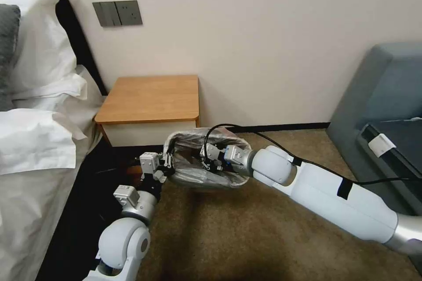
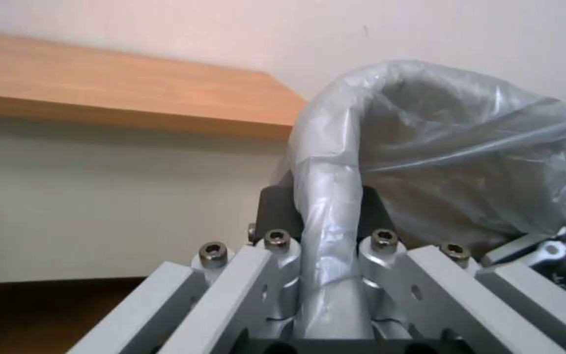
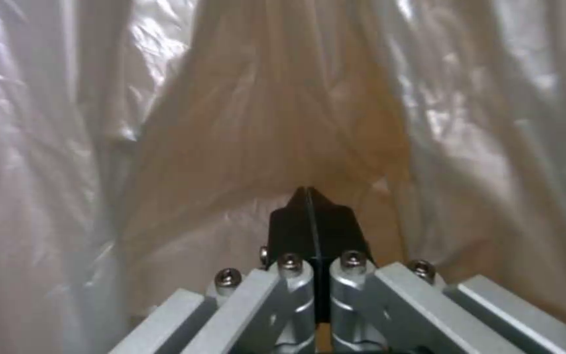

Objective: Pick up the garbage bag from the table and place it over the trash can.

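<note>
Low in the centre of the head view, the trash can (image 1: 206, 182) is held above brown carpet (image 1: 263, 237), just in front of and below the table (image 1: 149, 96), whose bare wooden top sits left of the middle of the frame. The garbage bag (image 1: 193, 142) is draped over the can's rim and lines its inside, wrinkled and glossy.

My left gripper (image 1: 166, 163) reaches up from the lower left and meets the can's left rim. From my left wrist, the rolled rim, wrapped in bag film (image 2: 335, 196), runs between my two dark fingers (image 2: 273, 211), which clamp it from either side. The table's edge (image 2: 132, 103) sits at upper left there.

My right gripper (image 1: 205, 162) comes in from the right and dips inside the can. From my right wrist, its black fingers (image 3: 296, 231) are pressed flat together with nothing between them, their tips against the bag's pale film (image 3: 270, 123).

A bed with white linen (image 1: 35, 140) lies at left.
</note>
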{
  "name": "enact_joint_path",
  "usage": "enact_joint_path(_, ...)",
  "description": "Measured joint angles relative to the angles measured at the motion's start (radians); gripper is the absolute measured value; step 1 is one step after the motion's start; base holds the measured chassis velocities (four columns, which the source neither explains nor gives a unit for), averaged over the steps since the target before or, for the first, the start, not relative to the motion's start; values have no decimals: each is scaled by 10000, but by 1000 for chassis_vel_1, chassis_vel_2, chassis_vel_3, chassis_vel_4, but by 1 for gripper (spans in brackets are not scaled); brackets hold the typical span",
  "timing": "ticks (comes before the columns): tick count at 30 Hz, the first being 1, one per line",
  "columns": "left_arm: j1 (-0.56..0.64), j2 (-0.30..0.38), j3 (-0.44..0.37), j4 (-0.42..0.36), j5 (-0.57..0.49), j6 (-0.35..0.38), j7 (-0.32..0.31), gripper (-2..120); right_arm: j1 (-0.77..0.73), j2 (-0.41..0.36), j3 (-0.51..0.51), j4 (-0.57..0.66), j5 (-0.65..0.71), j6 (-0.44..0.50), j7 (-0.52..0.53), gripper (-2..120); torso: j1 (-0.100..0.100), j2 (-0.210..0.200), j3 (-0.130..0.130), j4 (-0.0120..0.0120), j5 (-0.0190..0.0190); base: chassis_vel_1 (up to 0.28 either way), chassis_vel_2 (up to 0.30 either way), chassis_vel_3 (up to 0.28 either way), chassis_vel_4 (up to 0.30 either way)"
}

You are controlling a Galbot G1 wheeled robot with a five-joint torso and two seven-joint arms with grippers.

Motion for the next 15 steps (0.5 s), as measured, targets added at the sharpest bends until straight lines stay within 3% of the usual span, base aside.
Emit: enact_joint_path(15,-63,43,101,-25,174,-57,191,6,-3,486,-118,-603,-799,-249,92,0,0,0,1,0,-1,0,0,0,0)
